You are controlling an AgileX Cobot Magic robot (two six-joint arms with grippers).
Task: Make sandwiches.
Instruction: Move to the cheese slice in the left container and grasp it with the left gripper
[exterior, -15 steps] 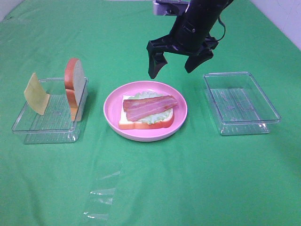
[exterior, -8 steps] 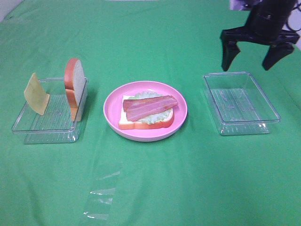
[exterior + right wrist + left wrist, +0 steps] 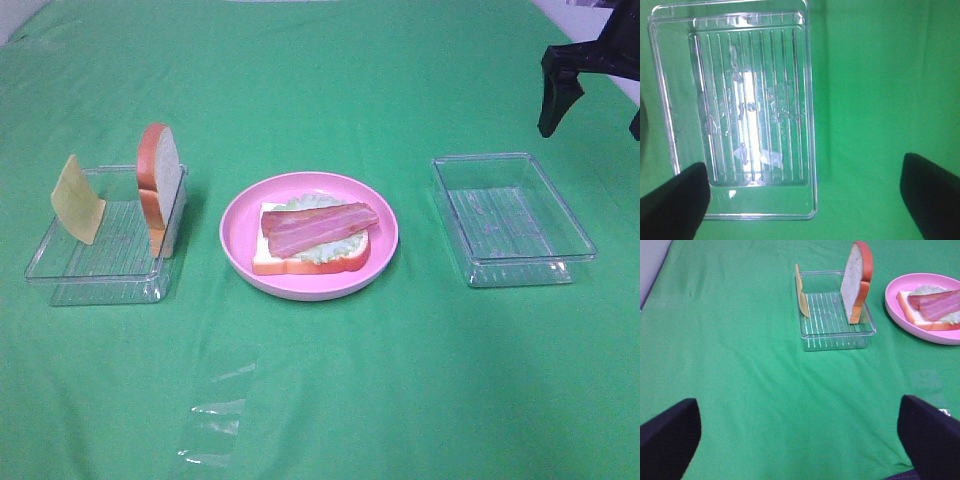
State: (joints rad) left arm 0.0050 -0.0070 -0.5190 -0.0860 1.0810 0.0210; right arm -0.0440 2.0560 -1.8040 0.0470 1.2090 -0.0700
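On the pink plate lies a part-built sandwich: a bread slice, pale green lettuce and red-brown bacon strips; it also shows in the left wrist view. A second bread slice stands upright in the left clear tray, with a yellow cheese square leaning at its left end. My right gripper is open and empty at the far right, above and behind the empty right tray. My left gripper is open, over bare cloth short of the left tray.
A green cloth covers the table. A crumpled piece of clear plastic film lies at the front, left of centre. In the right wrist view the empty ribbed tray fills one side, with green cloth beside it.
My right gripper has swung from above the plate's far edge out to the far right, beyond the right tray, staying open and empty. Nothing on the table has moved.
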